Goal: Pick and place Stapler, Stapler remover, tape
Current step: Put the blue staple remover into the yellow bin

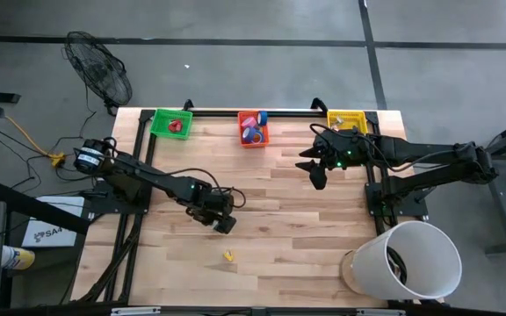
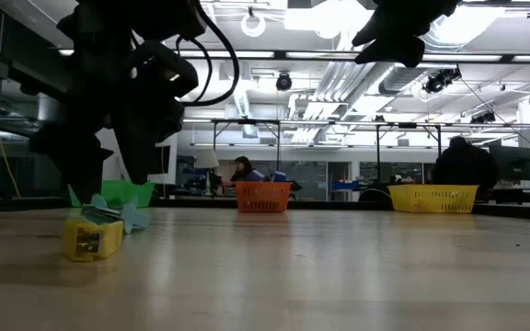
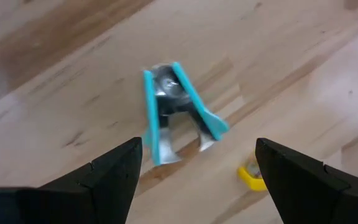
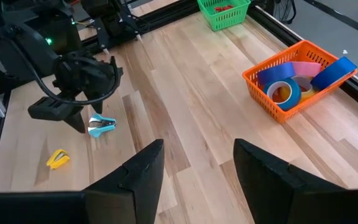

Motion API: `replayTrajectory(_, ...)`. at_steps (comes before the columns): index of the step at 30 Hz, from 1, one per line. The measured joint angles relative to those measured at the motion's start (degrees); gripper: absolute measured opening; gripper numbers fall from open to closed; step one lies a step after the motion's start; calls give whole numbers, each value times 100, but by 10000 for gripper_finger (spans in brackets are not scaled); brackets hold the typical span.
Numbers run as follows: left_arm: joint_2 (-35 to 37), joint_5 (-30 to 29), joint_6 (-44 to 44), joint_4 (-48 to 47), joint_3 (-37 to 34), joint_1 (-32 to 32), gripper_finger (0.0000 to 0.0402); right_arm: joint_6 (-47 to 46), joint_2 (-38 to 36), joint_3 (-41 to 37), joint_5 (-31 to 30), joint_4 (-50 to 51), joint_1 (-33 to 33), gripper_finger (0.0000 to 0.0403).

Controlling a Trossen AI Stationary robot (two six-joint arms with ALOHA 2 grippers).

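We see a light wooden slatted table point(image 1: 271, 228), with a white cylindrical bucket point(image 1: 415, 263) at its near right corner. Along the far edge sit a green mesh bin point(image 1: 172, 122), an orange mesh bin point(image 1: 253, 128) holding blue, pink and purple tape rolls point(image 4: 294, 78), and a yellow mesh bin point(image 1: 347, 120). Left gripper point(image 1: 224, 222) hangs wide, empty, right above the teal-handled metal staple remover point(image 3: 176, 112) lying on the wood. Right gripper point(image 1: 316, 174) hovers mid-table near the yellow bin, fingers apart, empty. Small yellow stapler point(image 1: 228, 256) lies near the front edge, apart from the remover.
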State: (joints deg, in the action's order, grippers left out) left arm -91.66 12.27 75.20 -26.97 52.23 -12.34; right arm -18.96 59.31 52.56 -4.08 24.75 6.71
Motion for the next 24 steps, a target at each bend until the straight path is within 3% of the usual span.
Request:
replayTrajectory(5, 0, -74, -10, -621, 187, 2, 307, 0, 0, 0, -2, 7, 1, 184)
replayTrajectory(13, -95, -492, -39, -826, 451, 2, 307, -1, 0, 0, -2, 28, 0, 184)
replayTrajectory(24, -883, -421, -449, -1770, 1319, -3, 307, -11, 0, 0, 7, 137, 0, 184)
